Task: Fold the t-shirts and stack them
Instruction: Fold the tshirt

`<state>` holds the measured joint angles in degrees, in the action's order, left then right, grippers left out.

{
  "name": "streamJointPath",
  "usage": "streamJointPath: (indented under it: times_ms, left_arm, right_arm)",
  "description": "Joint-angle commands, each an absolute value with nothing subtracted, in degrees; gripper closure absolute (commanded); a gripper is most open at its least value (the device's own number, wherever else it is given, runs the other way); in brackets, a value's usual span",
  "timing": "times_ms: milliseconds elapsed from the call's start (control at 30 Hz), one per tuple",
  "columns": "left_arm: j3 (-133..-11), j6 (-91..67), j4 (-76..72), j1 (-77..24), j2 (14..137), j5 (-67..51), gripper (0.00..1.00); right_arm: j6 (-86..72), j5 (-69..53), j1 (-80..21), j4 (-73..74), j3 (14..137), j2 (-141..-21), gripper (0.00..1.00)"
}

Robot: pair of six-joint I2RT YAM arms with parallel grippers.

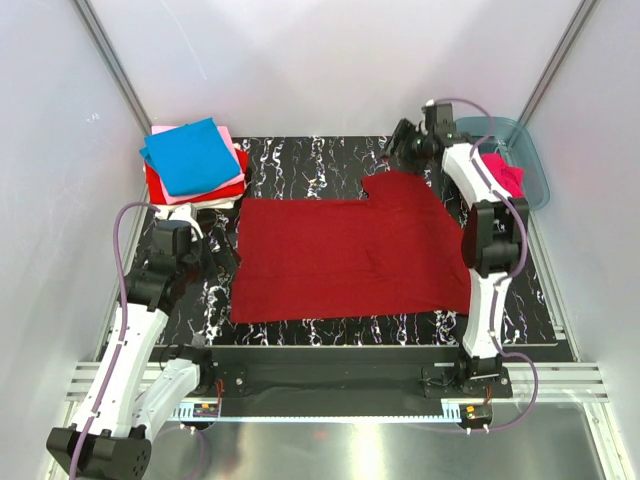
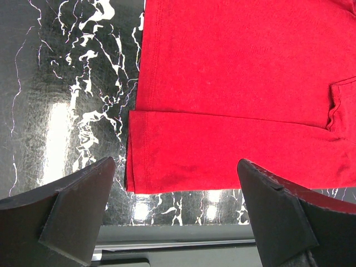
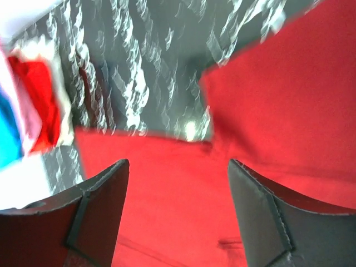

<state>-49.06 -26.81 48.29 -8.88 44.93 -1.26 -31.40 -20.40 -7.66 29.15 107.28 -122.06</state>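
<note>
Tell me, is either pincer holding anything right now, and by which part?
Nothing is held. The left pincer and the right pincer both stand open over the dark red t-shirt, which lies spread on the table.

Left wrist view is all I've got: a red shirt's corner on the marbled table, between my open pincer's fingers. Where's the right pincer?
Observer: The right pincer is open and empty over the far edge of the red shirt, by the sleeve notch.
Operator: Any shirts folded already?
Observer: Yes, a stack of folded shirts sits at the far left corner, with a blue shirt on top.
Operator: Anything else waiting?
Observer: A pink shirt lies bunched in the plastic tub at the far right.
</note>
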Motion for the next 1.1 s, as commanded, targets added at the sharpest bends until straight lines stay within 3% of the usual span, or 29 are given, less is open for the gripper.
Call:
streamJointPath:
  times_ms: [0, 300, 500, 833, 967, 1067]
  left_arm:
    - [-48.43, -26.63, 45.79, -8.53, 43.68, -0.44, 0.01]
    - [-48.25, -26.46, 45.35, -8.53, 42.98, -1.14, 0.01]
    - [-48.08, -26.46, 45.18, -8.53, 42.8, -1.67, 0.01]
    - [-47.99, -26.54, 45.17, -8.7, 42.8, -1.85, 0.01]
    - [-47.99, -26.63, 45.18, -8.7, 42.63, -1.67, 0.01]
    - [-47.9, -26.72, 45.18, -8.79, 42.54, -1.58, 0.01]
  right_arm:
    - [-27.24, -10.92, -5.46, 41.99, 121.5, -131.03, 0.2]
    - [-24.26, 7.29, -4.75, 51.86, 151.15, -149.4, 0.17]
    - [-21.01, 12.82, -4.66, 47.64, 150.82, -151.26, 0.17]
    - [-18.9, 9.58, -4.75, 45.53, 153.19, -157.67, 0.26]
    - [-18.9, 7.91, -4.75, 44.3, 153.46, -158.47, 0.33]
    - [-19.07, 6.42, -4.75, 43.42, 153.54, -158.55, 0.44]
